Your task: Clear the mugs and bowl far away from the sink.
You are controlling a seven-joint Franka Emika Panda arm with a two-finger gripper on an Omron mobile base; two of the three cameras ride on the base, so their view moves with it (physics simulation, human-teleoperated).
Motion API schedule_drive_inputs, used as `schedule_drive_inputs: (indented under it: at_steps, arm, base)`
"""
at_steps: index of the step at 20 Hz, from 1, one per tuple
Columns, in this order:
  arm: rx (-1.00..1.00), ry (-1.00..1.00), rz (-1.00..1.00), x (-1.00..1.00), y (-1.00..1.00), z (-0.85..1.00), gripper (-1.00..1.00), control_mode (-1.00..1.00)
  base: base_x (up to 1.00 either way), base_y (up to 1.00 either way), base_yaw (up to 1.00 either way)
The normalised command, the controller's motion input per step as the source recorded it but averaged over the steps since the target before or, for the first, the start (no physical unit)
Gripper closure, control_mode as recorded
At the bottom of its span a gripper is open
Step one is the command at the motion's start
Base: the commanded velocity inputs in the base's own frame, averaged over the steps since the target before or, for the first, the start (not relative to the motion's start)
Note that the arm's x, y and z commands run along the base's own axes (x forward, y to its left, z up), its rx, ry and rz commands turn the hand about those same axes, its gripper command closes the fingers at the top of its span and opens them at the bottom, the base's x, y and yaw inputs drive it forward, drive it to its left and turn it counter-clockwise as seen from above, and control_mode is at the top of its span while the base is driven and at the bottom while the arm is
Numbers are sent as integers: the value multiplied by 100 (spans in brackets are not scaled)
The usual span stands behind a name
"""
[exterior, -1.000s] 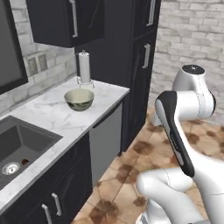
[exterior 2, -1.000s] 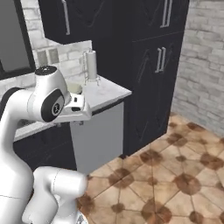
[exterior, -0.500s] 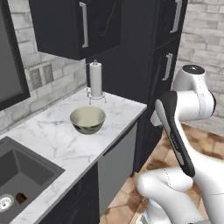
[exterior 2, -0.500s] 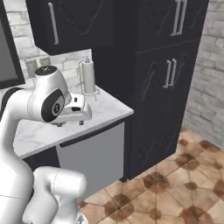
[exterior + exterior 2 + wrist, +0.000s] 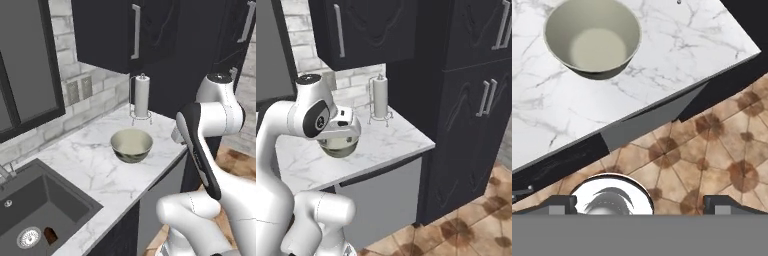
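The gripper (image 5: 640, 202) hangs with its jaws spread wide and nothing between them, its two dark fingertips (image 5: 559, 204) set far apart at the bottom of the hand view. It is out past the front edge of the worktop (image 5: 677, 55), over the patterned brown floor tiles (image 5: 722, 150), and touches nothing. In the left base view the arm (image 5: 210, 120) rises beside the worktop's right front corner.

The bowl (image 5: 592, 37) stands upright on the white marble worktop (image 5: 95, 165), set back from the front edge and well apart from the gripper; its pale inside (image 5: 131, 141) holds nothing. In the right base view the bowl (image 5: 338, 147) is partly hidden behind the arm's wrist.

Behind the bowl, near the back right corner of the worktop, a paper towel roll (image 5: 142, 97) stands upright on a wire holder, against the dark tall cabinet (image 5: 471, 100).

The sink (image 5: 35, 215) is sunk into the worktop at its left end, well apart from the bowl, with a round silver drain (image 5: 28, 237) and a small brown thing (image 5: 50, 234) just beside it that is too small to tell
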Motion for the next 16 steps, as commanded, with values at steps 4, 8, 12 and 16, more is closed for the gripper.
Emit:
schedule_drive_inputs:
  at_steps: [4,8,12,16]
  arm:
    - [0,0,0,0,0,0,-100,100]
    - [0,0,0,0,0,0,-100,100]
    - [0,0,0,0,0,0,-100,100]
    - [0,0,0,0,0,0,-100,100]
  base:
    - [17,-5,28]
    - [34,-36,30]
    - [50,-34,26]
    - [57,-50,20]
